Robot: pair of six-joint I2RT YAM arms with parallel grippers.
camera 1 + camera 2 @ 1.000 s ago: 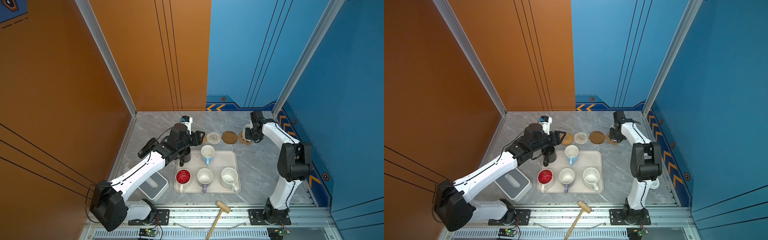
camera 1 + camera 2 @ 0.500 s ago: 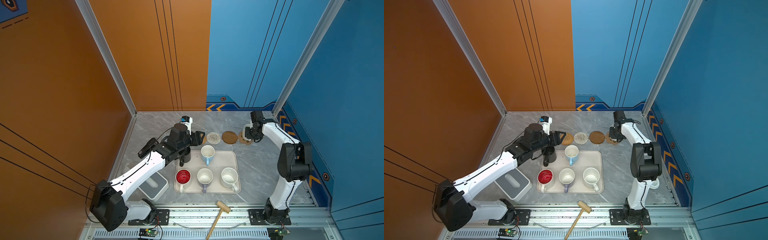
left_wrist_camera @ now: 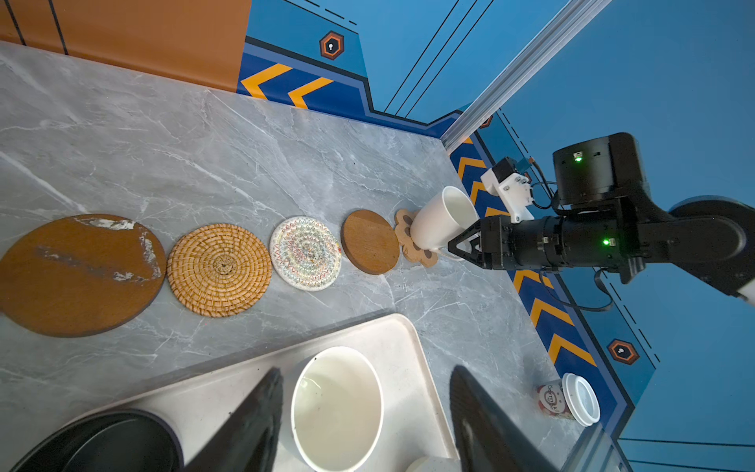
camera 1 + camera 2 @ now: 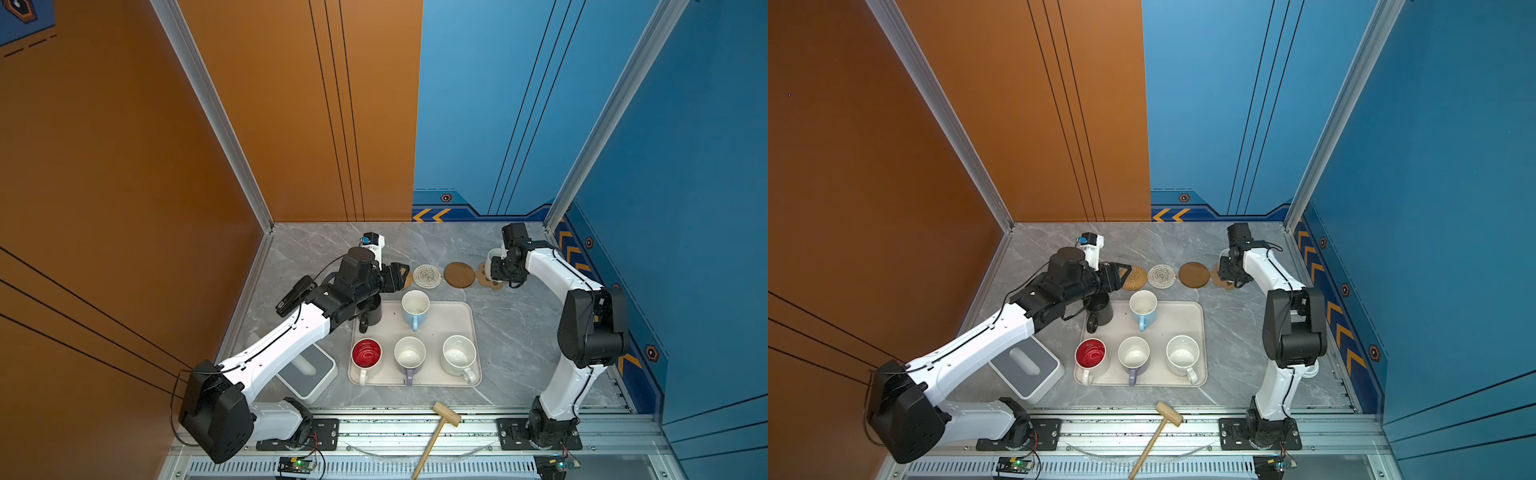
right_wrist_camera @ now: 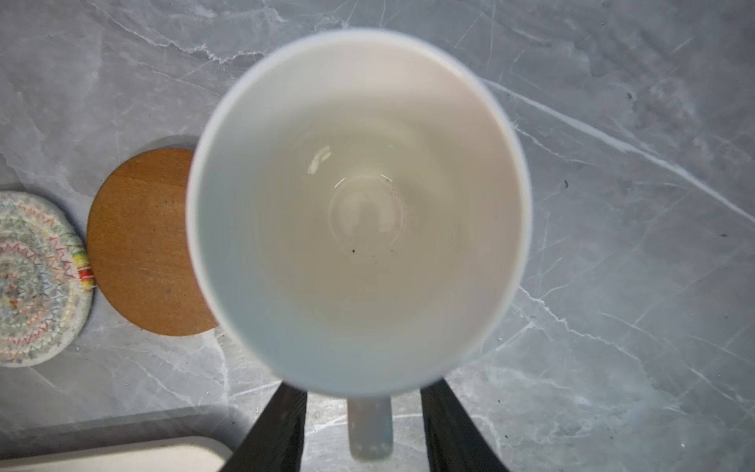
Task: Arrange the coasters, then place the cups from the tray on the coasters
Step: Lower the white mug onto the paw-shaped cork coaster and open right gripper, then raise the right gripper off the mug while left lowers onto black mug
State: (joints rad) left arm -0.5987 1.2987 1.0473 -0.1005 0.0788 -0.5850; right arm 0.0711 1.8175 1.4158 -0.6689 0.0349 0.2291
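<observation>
1. A small jar (image 3: 570, 402) with a white lid is seen near the right wall. Its label carries writing, but this cannot be read with certainty.
2. Compared with one second before, no shift of arms, mugs or coasters is noticed in the top views.
3. A white mug (image 3: 443, 218) is placed upright, mouth up, on the paw coaster (image 3: 404, 233), at the right end of the coaster row. Its handle is pointed toward the right gripper (image 5: 363, 392).
4. The right gripper's fingers (image 5: 282, 425) are seen on both sides of the handle, with a gap on each side. They are parted and nothing is gripped.
5. The left gripper (image 3: 366, 370) is spread wide and empty. It hovers just beside the rattan coaster (image 4: 1134, 277), behind the tray (image 4: 444, 322).
6. On the tray are set a black mug (image 4: 372, 313), a blue mug (image 4: 415, 307), a red-inside mug (image 4: 366, 353), a lavender mug (image 4: 409, 355) and a speckled mug (image 4: 458, 353). All are upright, with handles turned to the near edge.
7. The glossy coaster (image 3: 77, 274), the rattan coaster, the spiral coaster (image 3: 305, 253) and the matte coaster (image 3: 369, 241) are laid in one line.
</observation>
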